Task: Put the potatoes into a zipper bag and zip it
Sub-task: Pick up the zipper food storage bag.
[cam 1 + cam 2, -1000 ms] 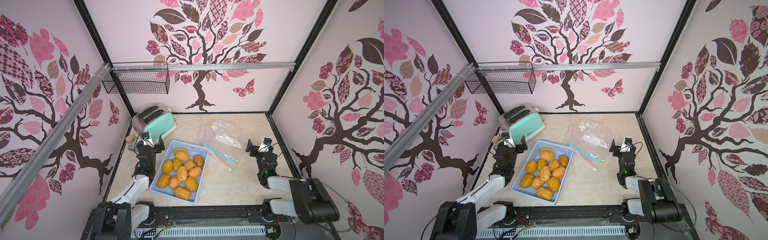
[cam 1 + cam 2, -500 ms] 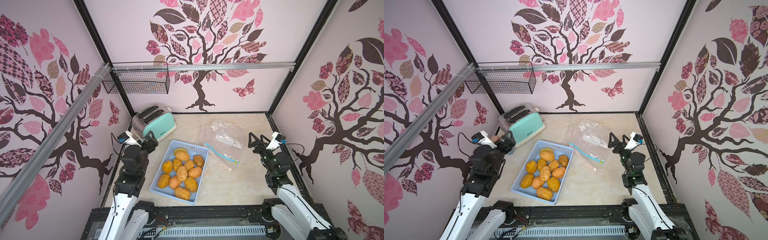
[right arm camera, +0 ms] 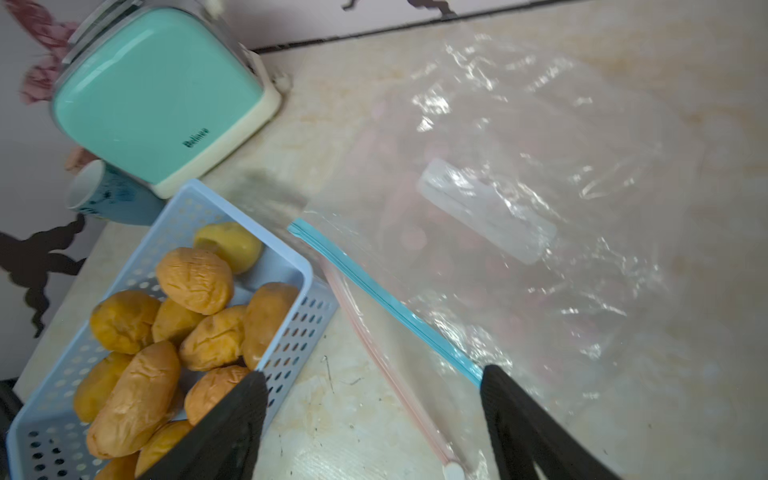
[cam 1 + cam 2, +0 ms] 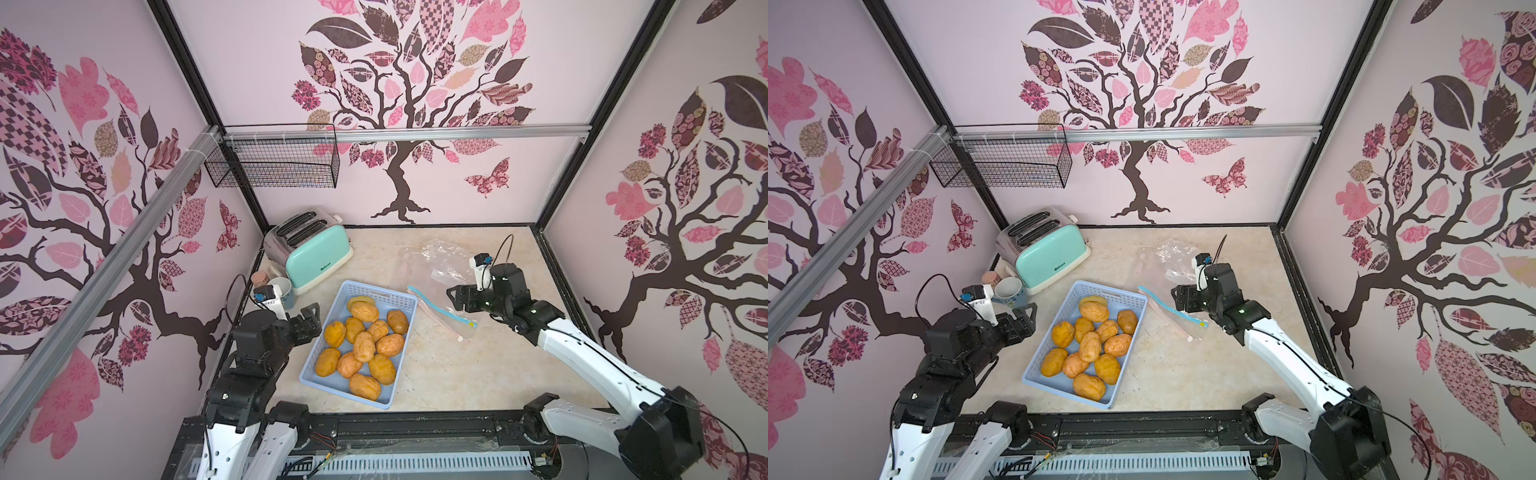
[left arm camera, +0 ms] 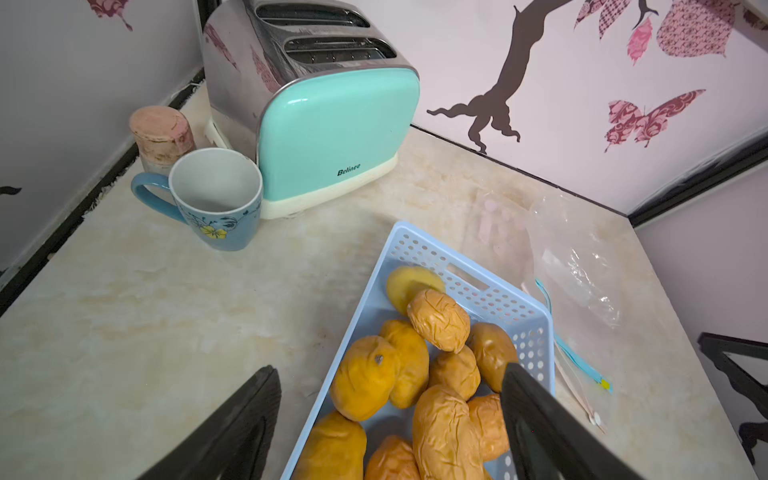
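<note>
I am hovering the right pincer (image 4: pixel 454 298), released, nearest the zipper bag (image 4: pixel 436 259); its zip edge (image 4: pixel 440 308) is running from the basket's (image 4: pixel 405 353) far corner toward that pincer. The left pincer (image 4: pixel 311 322) is waiting released beside the basket.

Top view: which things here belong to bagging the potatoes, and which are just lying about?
Job: wrinkled orange-yellow potatoes; light-blue perforated plastic basket holding them; clear plastic zipper bag.
Lying about: mint-green toaster; blue floral ceramic mug; small pink-lidded jar; black wire wall basket.
</note>
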`<state>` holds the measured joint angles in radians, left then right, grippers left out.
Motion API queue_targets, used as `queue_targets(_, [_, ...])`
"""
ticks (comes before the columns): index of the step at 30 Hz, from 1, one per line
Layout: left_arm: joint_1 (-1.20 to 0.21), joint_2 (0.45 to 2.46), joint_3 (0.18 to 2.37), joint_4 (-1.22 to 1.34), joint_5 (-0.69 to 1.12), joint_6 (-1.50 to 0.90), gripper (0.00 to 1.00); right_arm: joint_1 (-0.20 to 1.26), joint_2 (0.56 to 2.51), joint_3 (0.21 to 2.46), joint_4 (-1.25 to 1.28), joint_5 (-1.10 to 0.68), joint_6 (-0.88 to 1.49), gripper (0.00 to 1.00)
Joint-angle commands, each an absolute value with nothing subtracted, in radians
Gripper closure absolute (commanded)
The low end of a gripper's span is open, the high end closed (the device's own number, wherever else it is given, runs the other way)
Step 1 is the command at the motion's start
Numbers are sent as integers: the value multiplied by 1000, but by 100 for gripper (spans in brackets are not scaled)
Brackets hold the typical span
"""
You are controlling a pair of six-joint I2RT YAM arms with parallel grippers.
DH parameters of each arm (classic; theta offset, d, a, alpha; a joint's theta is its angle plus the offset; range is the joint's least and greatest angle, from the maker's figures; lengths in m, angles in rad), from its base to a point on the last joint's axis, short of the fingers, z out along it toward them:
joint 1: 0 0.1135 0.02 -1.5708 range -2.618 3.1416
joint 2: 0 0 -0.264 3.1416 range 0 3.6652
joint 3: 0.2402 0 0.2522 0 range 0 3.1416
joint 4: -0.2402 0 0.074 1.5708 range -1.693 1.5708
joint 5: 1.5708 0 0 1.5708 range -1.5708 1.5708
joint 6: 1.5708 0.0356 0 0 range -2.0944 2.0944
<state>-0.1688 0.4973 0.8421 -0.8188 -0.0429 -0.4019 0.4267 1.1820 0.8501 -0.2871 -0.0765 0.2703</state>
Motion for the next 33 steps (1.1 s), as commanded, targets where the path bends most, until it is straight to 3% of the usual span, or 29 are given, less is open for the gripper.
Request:
queue_targets(1, [-173, 476, 817, -822, -28, -373, 15, 442, 1259, 915, -420, 73, 218, 31])
queue_targets(3, [-172, 480, 820, -833, -43, -372, 16, 468, 1299, 921, -405, 93, 205, 41])
queue_targets(8, [-187, 465, 818, -839, -66, -377, 17, 541, 1418, 958, -374, 161, 169, 42])
queue_targets(11, [-206, 456, 819, -846, -86, -382, 17, 554, 1500, 993, -371, 164, 134, 56])
queue_targets(22, [-246, 458, 818, -857, -125, -391, 17, 581, 1652, 1063, -389, 162, 89, 47])
queue_targets(33, [-250, 460, 818, -858, -129, -391, 17, 651, 1788, 1117, -351, 243, -10, 45])
